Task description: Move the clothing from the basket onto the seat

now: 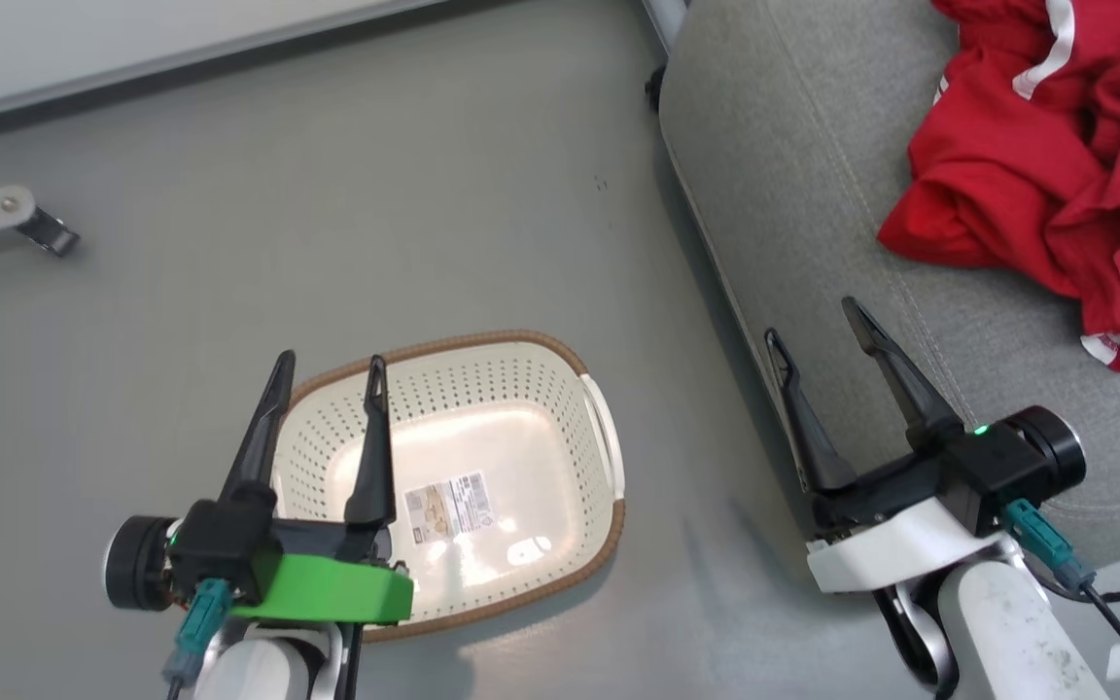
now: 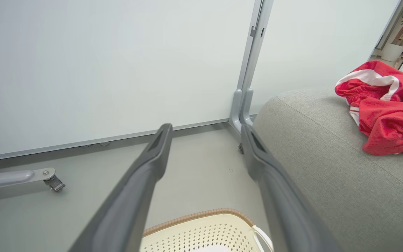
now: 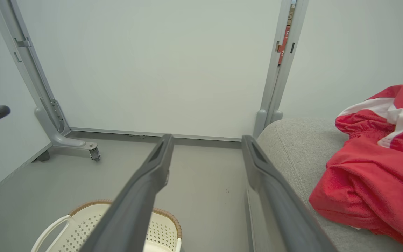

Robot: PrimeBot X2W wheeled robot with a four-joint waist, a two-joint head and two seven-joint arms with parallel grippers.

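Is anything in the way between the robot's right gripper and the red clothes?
Nothing visible is. The right gripper is open and empty by the edge of the seat. Just bare grey cushion lies between it and the clothing, which already rests on the seat.

Bright, even light is seen in all three views, apparently thrown from overhead. White glare is caught on the glossy bottom of the basket (image 1: 482,340), and detail is washed out beside the label (image 1: 448,507). Faint, soft-edged shadows are laid on the floor (image 1: 424,194), darkest along the seat's (image 1: 793,194) edge. The clothing (image 1: 1007,156) is rendered in saturated red, folds kept readable. In the wrist views, the left hand (image 2: 205,129) and right hand (image 3: 205,140) are softened by closeness, and the wall posts (image 3: 26,70) are tilted by wide-angle distortion.
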